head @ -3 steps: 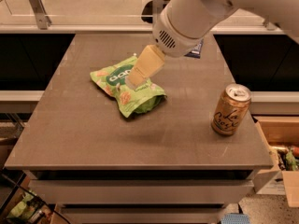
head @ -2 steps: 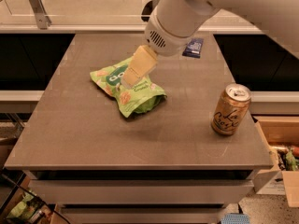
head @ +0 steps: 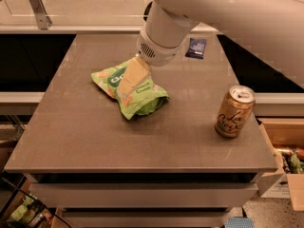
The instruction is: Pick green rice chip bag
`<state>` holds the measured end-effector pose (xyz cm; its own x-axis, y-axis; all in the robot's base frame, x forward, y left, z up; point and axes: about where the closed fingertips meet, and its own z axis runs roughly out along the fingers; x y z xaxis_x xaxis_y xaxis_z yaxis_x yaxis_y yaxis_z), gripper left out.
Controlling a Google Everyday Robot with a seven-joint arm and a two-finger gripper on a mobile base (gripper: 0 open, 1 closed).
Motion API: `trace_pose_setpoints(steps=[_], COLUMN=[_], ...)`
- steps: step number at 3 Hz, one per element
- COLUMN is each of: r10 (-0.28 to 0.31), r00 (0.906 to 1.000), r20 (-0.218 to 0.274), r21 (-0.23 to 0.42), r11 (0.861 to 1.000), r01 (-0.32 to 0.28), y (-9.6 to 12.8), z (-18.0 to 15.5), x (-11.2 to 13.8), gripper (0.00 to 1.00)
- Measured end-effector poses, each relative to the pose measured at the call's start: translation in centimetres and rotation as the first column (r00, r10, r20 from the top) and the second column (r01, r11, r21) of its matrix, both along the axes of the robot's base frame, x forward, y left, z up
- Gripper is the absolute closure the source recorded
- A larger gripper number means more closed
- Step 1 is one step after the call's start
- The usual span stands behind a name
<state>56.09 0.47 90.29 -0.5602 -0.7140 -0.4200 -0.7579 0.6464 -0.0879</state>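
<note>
The green rice chip bag lies crumpled on the grey table, left of centre, with its dark-green logo toward the left. My gripper hangs from the big white arm coming in from the upper right. Its tan finger hovers above the middle of the bag, covering part of the logo.
A gold drink can stands upright at the right side of the table. A small dark-blue packet lies at the far edge. A cardboard box sits on the floor at the right. Rails run behind the table.
The gripper has moved left and down over the bag, from its right side to its middle. The bag, can and packet have not moved.
</note>
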Motion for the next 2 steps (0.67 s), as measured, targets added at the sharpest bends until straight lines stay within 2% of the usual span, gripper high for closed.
trace_pose_setpoints(steps=[2], r10=[-0.011], r00=[0.9943], r20=[-0.106], r21=[-0.027], r11=[1.0], r01=[0.009], y=[2.1], z=[-3.8], x=[0.8], gripper=[0.0])
